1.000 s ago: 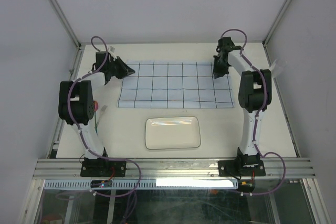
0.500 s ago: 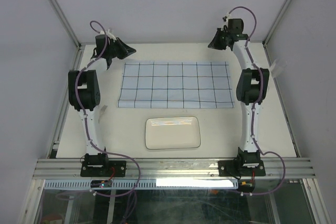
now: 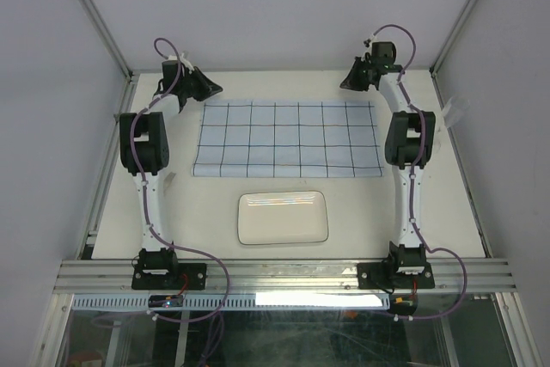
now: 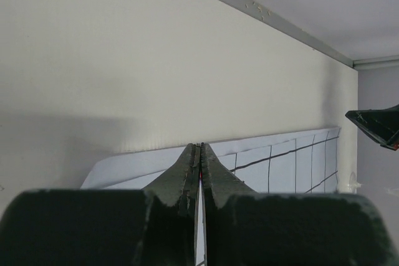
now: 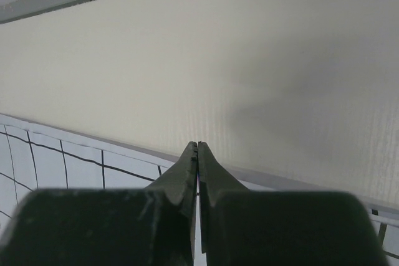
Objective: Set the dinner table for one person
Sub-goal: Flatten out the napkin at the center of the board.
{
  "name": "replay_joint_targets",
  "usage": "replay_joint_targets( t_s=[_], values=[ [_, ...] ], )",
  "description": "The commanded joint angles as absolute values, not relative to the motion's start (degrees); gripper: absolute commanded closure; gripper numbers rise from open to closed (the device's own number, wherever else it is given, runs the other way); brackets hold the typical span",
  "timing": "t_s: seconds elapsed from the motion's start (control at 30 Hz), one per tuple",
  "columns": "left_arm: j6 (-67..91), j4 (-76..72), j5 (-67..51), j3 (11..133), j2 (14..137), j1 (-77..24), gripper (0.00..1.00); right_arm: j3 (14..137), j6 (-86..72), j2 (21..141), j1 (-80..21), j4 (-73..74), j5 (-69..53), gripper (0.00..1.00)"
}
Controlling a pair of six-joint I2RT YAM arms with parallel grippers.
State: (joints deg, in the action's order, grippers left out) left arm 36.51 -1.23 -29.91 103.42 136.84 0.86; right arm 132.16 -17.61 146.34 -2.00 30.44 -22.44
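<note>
**Both jaws clenched over the cloth's far corners, nothing in either**

Top view first: a pale-blue checked cloth (image 3: pixel 288 139) lies flat across the middle of the dinner table (image 3: pixel 206 212). A white rectangular plate (image 3: pixel 283 217) sits at its 6 o'clock, just clear of the near hem. Nothing stands between plate and cloth, and nothing rests on either. Aluminium rails (image 3: pixel 284 276) run along the near edge where the two bases are bolted, and grey walls close in the other three sides.

Now the arms, both stretched long toward 12 o'clock. The left gripper (image 4: pixel 199 147) hangs by the cloth's 10 o'clock corner with its fingers pressed tip to tip. Its wrist camera shows the cloth's far hem behind and below those tips, bare cream tabletop beyond. A thin pale sliver shows low between the left fingers. It is probably cloth seen through the gap, though I cannot tell for sure.

The right gripper (image 5: pixel 197 146) sits near the 2 o'clock corner, slightly inboard of it, clamped tight on empty air. From its own camera the checked hem crosses beneath the tips.

The table surface runs beneath both pairs of jaws, with open tabletop ahead of each toward 12 o'clock. Neither pair touches it.
</note>
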Motion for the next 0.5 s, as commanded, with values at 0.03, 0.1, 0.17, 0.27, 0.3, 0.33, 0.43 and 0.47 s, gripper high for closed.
replay_joint_targets(
  t_s=[0.03, 0.1, 0.17, 0.27, 0.3, 0.33, 0.43, 0.47],
  values=[
    [32.9, 0.0, -27.4, 105.4, 137.0, 1.6, 0.97, 131.2, -17.9, 145.9, -1.7, 26.4, -24.0, 1.0],
    [32.3, 0.3, -26.9, 104.6, 137.0, 1.5, 0.97, 130.8, -17.9, 146.3, -1.7, 26.1, -24.1, 1.0],
    [31.3, 1.5, -25.8, 104.4, 137.2, 1.6, 0.97, 130.7, -18.0, 146.7, -1.7, 26.1, -24.4, 1.0],
    [30.1, 3.7, -24.5, 104.4, 137.1, 1.5, 0.97, 129.9, -17.6, 147.0, -1.7, 26.3, -24.1, 1.0],
    [29.6, 4.4, -23.8, 104.2, 137.0, 1.5, 0.97, 129.5, -17.5, 146.9, -1.7, 26.2, -24.1, 1.0],
    [29.2, 5.1, -22.8, 104.1, 136.9, 1.5, 0.97, 129.1, -17.3, 146.8, -1.7, 26.3, -24.0, 1.0],
    [27.5, 7.4, -20.3, 104.2, 137.1, 1.5, 0.96, 127.9, -16.8, 146.5, -1.7, 26.3, -23.9, 1.0],
    [27.2, 7.8, -19.6, 104.3, 137.3, 1.5, 0.96, 127.5, -16.8, 146.4, -1.7, 26.4, -23.8, 1.0]
  ],
)
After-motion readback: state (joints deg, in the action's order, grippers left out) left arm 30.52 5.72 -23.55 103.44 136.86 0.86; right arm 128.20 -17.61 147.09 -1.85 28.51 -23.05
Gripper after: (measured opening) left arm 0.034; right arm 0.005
